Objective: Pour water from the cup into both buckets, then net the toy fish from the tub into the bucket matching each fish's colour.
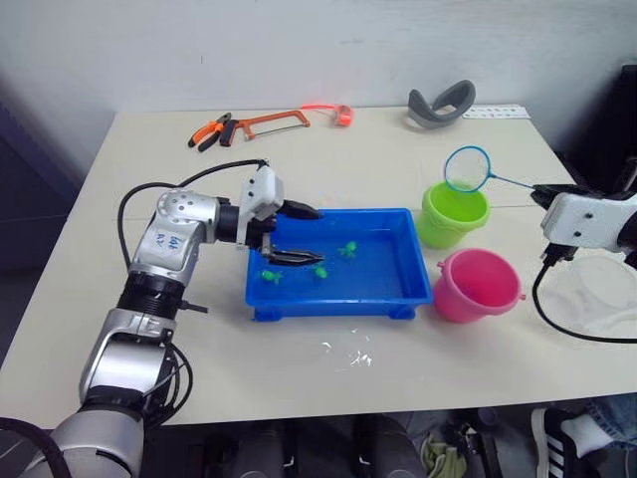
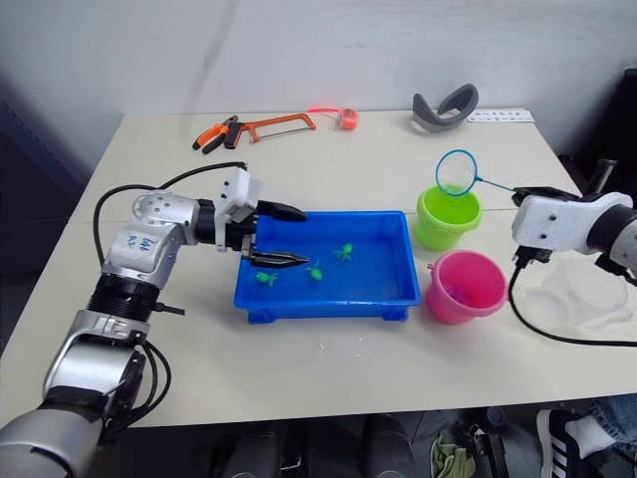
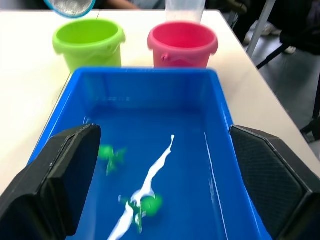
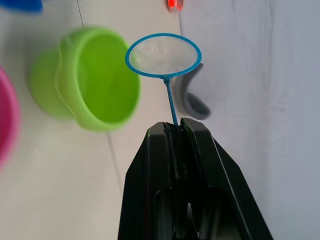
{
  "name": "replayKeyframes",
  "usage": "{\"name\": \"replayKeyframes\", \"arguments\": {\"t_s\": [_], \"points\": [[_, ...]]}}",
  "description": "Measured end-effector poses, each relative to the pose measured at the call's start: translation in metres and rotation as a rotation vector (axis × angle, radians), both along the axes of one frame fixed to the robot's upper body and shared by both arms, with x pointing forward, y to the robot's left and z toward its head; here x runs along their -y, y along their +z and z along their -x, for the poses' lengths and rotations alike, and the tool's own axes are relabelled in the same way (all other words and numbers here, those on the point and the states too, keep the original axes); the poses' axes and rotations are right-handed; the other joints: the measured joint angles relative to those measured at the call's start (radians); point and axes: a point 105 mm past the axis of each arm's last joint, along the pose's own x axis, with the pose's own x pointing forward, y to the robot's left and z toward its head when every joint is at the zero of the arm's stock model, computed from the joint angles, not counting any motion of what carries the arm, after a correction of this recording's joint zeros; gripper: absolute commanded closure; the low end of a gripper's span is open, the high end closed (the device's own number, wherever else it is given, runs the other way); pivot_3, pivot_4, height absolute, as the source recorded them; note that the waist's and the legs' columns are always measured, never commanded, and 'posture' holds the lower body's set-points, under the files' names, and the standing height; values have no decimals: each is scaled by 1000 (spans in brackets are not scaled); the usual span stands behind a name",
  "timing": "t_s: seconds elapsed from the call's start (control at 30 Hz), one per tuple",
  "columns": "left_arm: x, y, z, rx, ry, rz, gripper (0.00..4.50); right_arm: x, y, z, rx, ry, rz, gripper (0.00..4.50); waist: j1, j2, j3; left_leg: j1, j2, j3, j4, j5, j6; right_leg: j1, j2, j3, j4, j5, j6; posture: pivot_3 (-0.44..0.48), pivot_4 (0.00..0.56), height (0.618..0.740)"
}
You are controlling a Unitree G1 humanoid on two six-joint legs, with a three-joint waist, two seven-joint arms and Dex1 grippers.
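- Over the green bucket (image 1: 454, 213), at right of the frame, the net (image 1: 467, 168) hangs; right hand (image 4: 174, 131) pinches its thin handle.
- Left hand (image 1: 297, 235) is spread over the tub (image 1: 393, 296).
- Green fish (image 1: 319, 270) look tiny, light, slippery; scoop them, not pinch.

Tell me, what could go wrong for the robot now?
1. The net hangs over the green bucket, held by its thin handle in the right gripper; it could twist or slip.
2. The open left gripper is above the tub with the green fish; bumping it could splash water out.
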Motion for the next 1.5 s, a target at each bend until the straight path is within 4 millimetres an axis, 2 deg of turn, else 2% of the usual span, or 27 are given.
{"name": "replayKeyframes", "arguments": {"t_s": [0.1,0.17,0.23,0.3,0.37,0.5,0.8,1.1,1.27,1.37,1.5], "points": [[-11,-8,5,-32,17,-29,23,-23,8,4,-71,23,-297,4500,1,0,0,-1,0,-1,0,0,0,0,-1,0,0,0,0,0,150,740],[-17,-11,10,-52,22,-48,23,-46,6,12,-180,76,-462,4500,2,0,0,-1,0,-3,0,0,1,0,-2,-1,0,0,0,0,150,740],[-23,-12,16,-62,23,-69,23,-74,-9,27,-368,137,-593,4500,7,0,0,-2,-1,-5,0,-1,0,1,-3,-3,-1,0,-1,0,150,740],[-27,-13,19,-69,31,-81,23,-91,-26,40,-526,156,-655,4500,11,0,0,-2,-2,-7,0,-1,1,2,-4,-5,-1,0,-1,0,150,740],[-28,-16,21,-71,35,-87,23,-99,-37,46,-628,138,-711,4500,11,0,0,-2,-3,-6,0,-2,2,3,-5,-4,-3,0,-1,0,150,740],[-29,-18,20,-62,67,-89,23,-114,-71,53,-820,63,-787,4500,7,0,0,-2,-3,-6,0,-3,2,2,-5,-4,-4,0,-1,0,150,740],[-27,-20,14,-41,152,-71,23,-108,-100,38,-893,-94,-883,4500,4,0,0,-2,-2,-4,0,-3,2,1,-3,-4,-1,0,0,0,150,740],[-26,-19,12,-36,167,-63,23,-97,-103,8,-717,-203,-967,4500,5,0,0,-2,-2,-3,-1,-3,2,1,-3,-3,0,0,0,0,150,740],[-21,-13,10,-16,152,-51,23,-97,-97,5,-665,-183,-968,4500,4,0,0,-2,-2,-2,-1,-3,2,1,-2,-3,-1,0,0,0,150,740],[-16,-7,7,4,137,-37,23,-92,-101,9,-673,-208,-978,4500,5,0,0,-2,-2,-2,-1,-3,2,1,-2,-3,-1,0,0,0,150,740],[-17,-10,3,-8,144,-33,23,-87,-105,12,-683,-229,-966,4500,4,0,0,-2,-2,-2,-1,-3,2,0,-2,-3,-1,0,0,0,150,740]]}}
